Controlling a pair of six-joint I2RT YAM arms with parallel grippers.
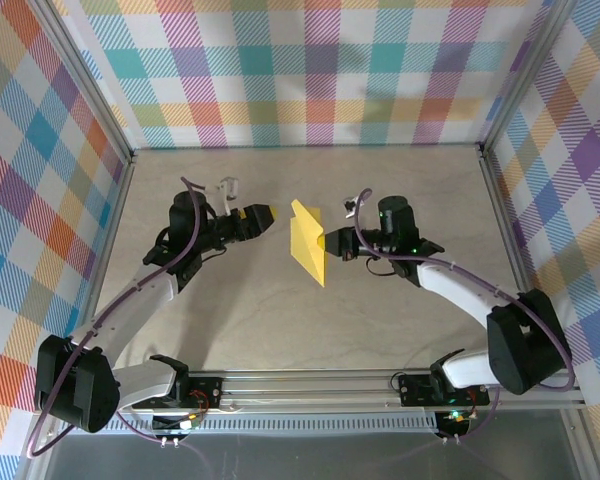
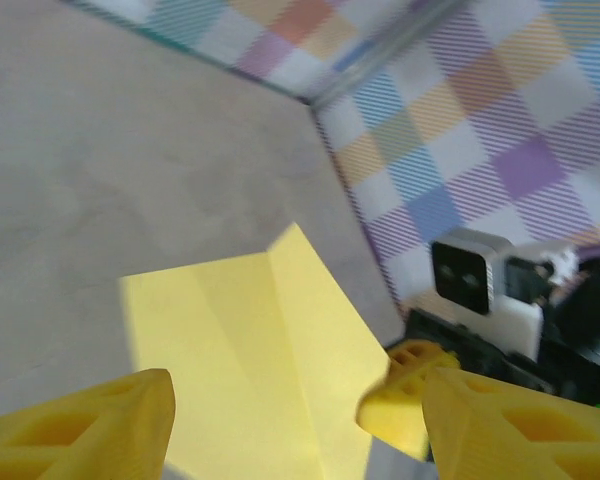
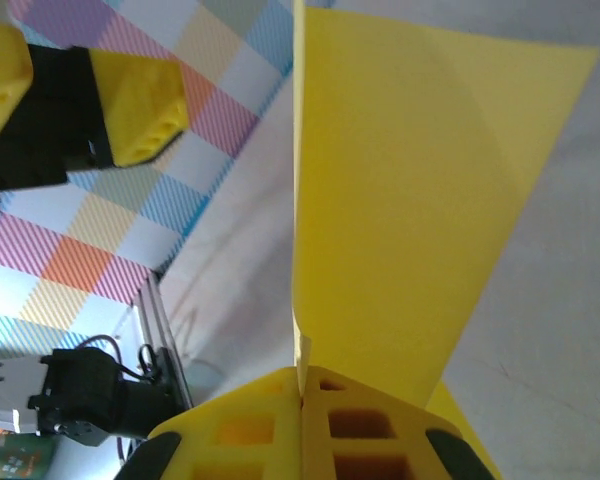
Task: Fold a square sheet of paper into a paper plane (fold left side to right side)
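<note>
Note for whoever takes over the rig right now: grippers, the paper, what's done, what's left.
Right gripper: shut on one edge of the paper, lifting that side.
Left gripper: open and empty, beside the paper, not touching it.
Paper: mid-table between the two arms, with a crease showing in the left wrist view.
Done: at least one fold started.
Left: finish the folds. No plane shape yet.

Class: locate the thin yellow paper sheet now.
In top view the yellow paper sheet stands mid-table, pinched by the right gripper, right of the left gripper.
</note>
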